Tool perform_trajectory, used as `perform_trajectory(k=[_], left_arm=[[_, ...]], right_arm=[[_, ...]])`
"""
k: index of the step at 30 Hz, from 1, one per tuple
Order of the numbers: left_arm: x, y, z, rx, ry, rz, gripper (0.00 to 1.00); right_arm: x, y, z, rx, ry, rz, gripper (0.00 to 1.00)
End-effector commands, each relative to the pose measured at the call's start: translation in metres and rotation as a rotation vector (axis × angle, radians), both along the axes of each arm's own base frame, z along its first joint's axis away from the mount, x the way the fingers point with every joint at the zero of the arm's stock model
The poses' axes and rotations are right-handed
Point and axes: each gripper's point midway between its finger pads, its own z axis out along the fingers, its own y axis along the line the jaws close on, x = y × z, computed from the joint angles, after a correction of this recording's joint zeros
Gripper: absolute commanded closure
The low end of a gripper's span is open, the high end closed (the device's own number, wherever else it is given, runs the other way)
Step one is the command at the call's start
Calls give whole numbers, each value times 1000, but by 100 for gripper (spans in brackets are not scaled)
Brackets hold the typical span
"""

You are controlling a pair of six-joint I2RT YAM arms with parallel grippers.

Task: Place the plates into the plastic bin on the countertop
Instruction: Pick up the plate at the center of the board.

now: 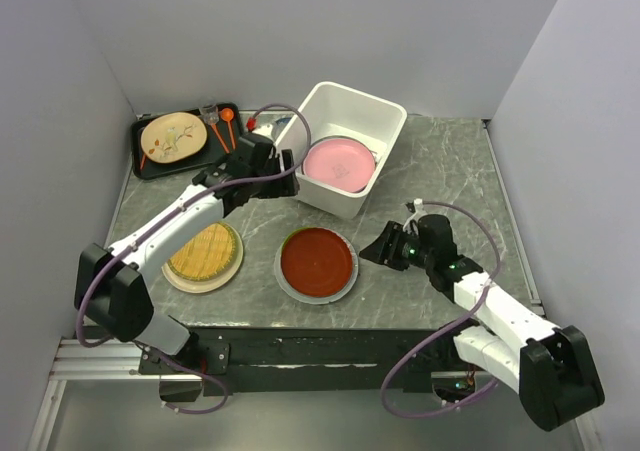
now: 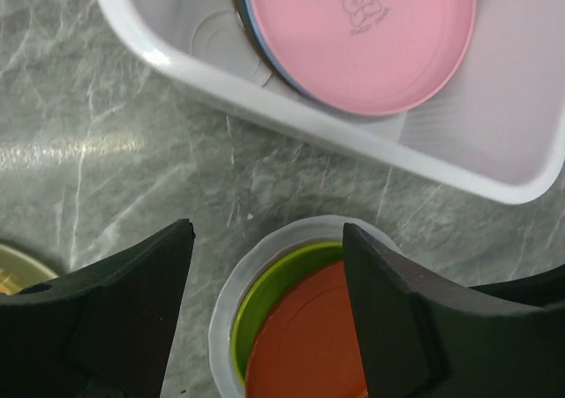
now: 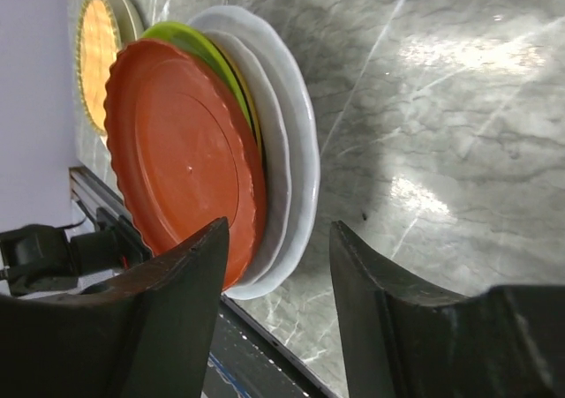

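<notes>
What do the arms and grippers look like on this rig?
The left arm and right arm are white shells with black joints, each trailing a looping purple-grey cable. The left gripper and right gripper are matte black, with broad wedge-shaped fingers. No markings are legible.

1. The left arm (image 1: pixel 190 216) is stretching forward and to the right; the left gripper (image 2: pixel 267 229) is holding its jaws wide apart, empty.
2. The right arm (image 1: pixel 500 316) is angling leftward; the right gripper (image 3: pixel 280 226) is showing parted jaws, gripping nothing.
</notes>
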Motion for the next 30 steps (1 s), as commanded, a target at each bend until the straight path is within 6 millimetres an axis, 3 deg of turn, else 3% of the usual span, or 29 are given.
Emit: perform_trajectory(k=[1, 5, 13, 30], left_arm=[[-7, 7, 21, -36, -60, 25, 26], [-19, 10, 9, -50, -36, 18, 26], [-33, 14, -15, -45, 16, 12, 26], [-44, 20, -26, -27, 34, 2, 26]], right_arm=[[16, 11, 17, -1, -79, 9, 48], [15, 22, 17, 1, -68, 33, 56], [12, 36, 20, -9, -70, 64, 58], [12, 61, -1, -110, -10, 86, 64]])
